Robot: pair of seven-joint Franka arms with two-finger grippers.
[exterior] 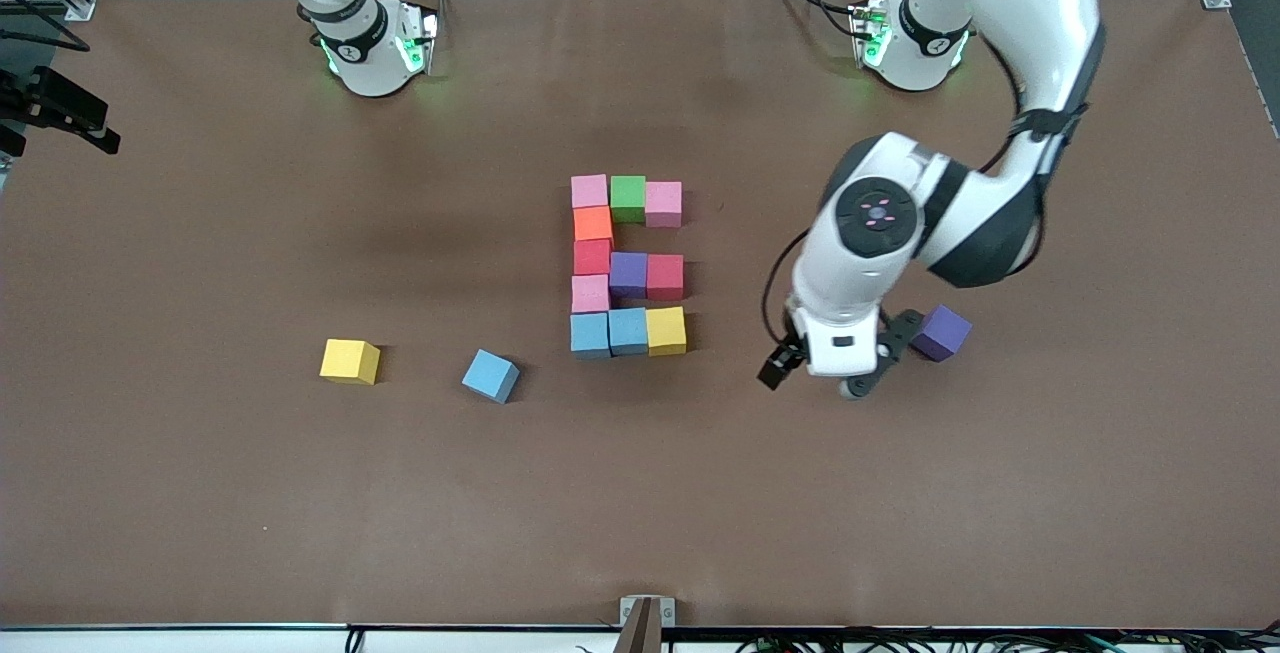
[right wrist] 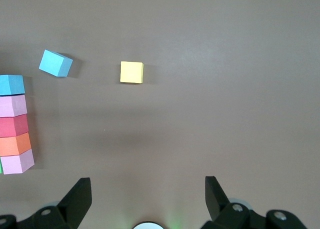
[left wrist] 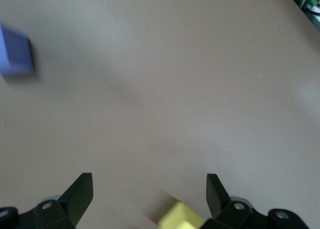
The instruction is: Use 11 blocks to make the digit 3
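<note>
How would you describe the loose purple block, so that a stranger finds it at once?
Start at the figure of touching blocks in the middle of the table, then move toward the left arm's end, where the open left gripper hangs low. The loose purple block lies alone just beside that gripper. The only other purple block sits inside the figure.

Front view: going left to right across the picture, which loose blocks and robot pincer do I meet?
Yellow block → blue block → block figure → left pincer → purple block.
</note>
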